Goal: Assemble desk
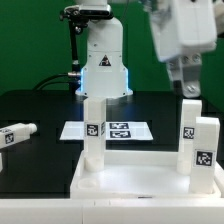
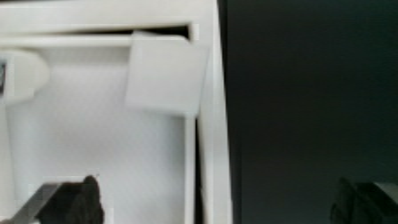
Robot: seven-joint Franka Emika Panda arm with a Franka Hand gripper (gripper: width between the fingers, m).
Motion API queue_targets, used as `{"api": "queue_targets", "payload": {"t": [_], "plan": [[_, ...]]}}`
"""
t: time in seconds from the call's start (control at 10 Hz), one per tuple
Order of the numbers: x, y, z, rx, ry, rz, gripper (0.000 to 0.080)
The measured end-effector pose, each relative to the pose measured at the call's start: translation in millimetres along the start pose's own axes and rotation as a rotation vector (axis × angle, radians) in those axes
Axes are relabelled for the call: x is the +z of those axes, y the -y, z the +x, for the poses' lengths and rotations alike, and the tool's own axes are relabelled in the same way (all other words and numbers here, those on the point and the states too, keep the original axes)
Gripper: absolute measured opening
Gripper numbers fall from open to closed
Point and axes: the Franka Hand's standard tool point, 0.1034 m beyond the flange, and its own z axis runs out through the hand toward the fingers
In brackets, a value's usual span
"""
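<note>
On black table, tabletop [image 1: 135,178] at front edge, three legs upright in corner sockets; fourth leg [image 1: 17,133] lies loose near exterior view's left edge. Gripper [image 1: 186,88] above front edge, near front-right leg, jaws wide, empty. Lift clear before fetching loose leg; grip mid-length, keep square.

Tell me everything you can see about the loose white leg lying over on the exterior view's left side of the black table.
The loose white square-section plastic leg lies on its side on the black table, near the exterior view's left edge. A black-and-white square tag shows on its side, and one end, towards the middle of the table, narrows to a small stub. It lies apart from the white tabletop, where three other legs already stand upright. Nothing but the table touches it.
</note>
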Motion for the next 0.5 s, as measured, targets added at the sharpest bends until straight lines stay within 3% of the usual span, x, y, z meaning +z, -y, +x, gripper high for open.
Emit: {"api": "queue_targets", "payload": {"t": [0.1, 0.5], "plan": [[-1.7, -3.5, 9.7, -0.069, -0.012, 0.016, 0.0648], [1.4, -4.0, 8.7, -0.323, -0.016, 0.01, 0.0648]]}}
